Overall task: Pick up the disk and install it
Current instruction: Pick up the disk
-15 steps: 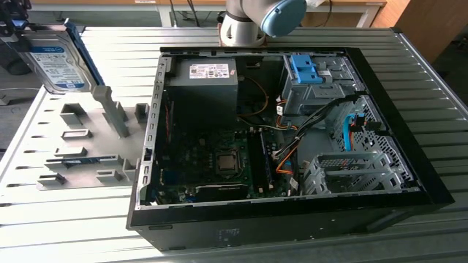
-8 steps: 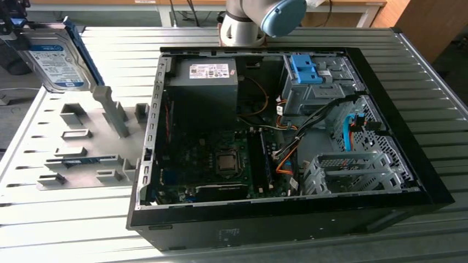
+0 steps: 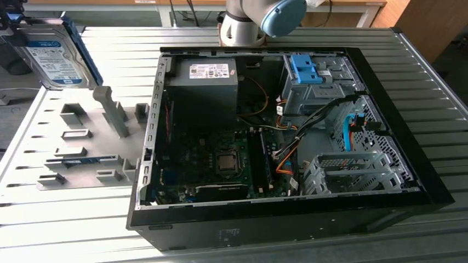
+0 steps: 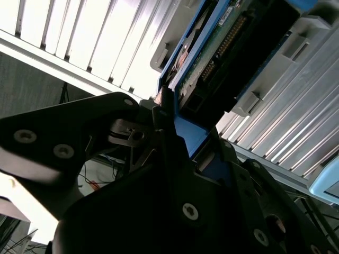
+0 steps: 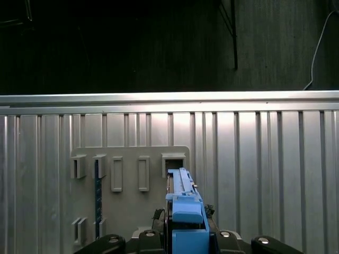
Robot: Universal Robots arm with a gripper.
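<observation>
Far on the exterior view's left, the disk (image 3: 55,55) hangs upright, lifted clear of the slatted metal counter (image 3: 73,230), its white-and-blue label facing the camera and a blue frame around its edges. The gripper (image 4: 172,127) is pressed onto that blue frame, pinching the disk by one end; in the second wrist view the drive's green underside board shows just beyond the dark fingers (image 4: 164,106). In the first wrist view the disk appears edge-on, above a gray holder plate (image 3: 87,142) with raised slots that lies flat on the counter. A thin blue strip (image 5: 98,185) stands in one of those slots. Right of the plate, an open computer case (image 3: 409,181) lies on its side. Inside it sit a dark power supply box (image 3: 201,87) with a white sticker, a circuit board (image 3: 212,159) below it, and a bare blue bracket (image 3: 307,68) nearer the case's far right corner. The arm's base (image 3: 252,19) rises behind the case.
</observation>
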